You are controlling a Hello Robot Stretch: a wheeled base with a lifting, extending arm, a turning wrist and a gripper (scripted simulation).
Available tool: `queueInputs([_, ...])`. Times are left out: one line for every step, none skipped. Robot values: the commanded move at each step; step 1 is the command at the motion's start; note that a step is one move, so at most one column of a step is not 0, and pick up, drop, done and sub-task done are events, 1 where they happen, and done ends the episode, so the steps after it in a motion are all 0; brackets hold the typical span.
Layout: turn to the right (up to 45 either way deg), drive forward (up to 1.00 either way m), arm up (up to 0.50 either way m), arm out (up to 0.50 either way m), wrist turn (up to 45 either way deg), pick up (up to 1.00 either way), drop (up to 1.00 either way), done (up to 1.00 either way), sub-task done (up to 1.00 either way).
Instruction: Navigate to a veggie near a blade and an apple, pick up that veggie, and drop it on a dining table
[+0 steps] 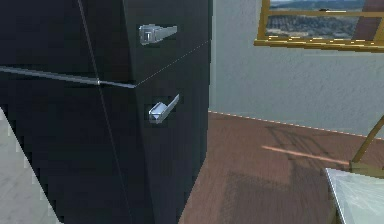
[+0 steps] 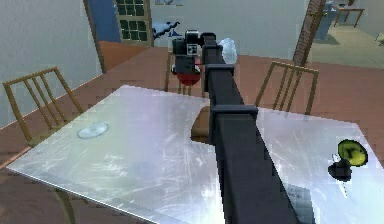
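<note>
In the arm side view my dark arm (image 2: pixel 235 130) reaches out over a shiny grey dining table (image 2: pixel 130 150). At its far end, left of the white marker squares, sits the gripper (image 2: pixel 183 60). A small reddish round thing (image 2: pixel 185 70) hangs at the fingers, above the table's far edge, so the gripper holds it. A corner of the same table (image 1: pixel 360 195) shows at the forward view's lower right.
A tall black fridge (image 1: pixel 100 110) stands close ahead. On the table lie a flat pale disc (image 2: pixel 93 130), a brown lump (image 2: pixel 203 125) beside the arm and a yellow-green thing (image 2: pixel 350 155). Wooden chairs (image 2: pixel 40 95) (image 2: pixel 285 85) ring the table. A framed window (image 1: pixel 320 25) is on the wall.
</note>
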Motion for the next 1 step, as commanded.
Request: queueInputs([0.0,0.0,0.0,0.0,-45.0,0.0,0.0,0.0,0.0])
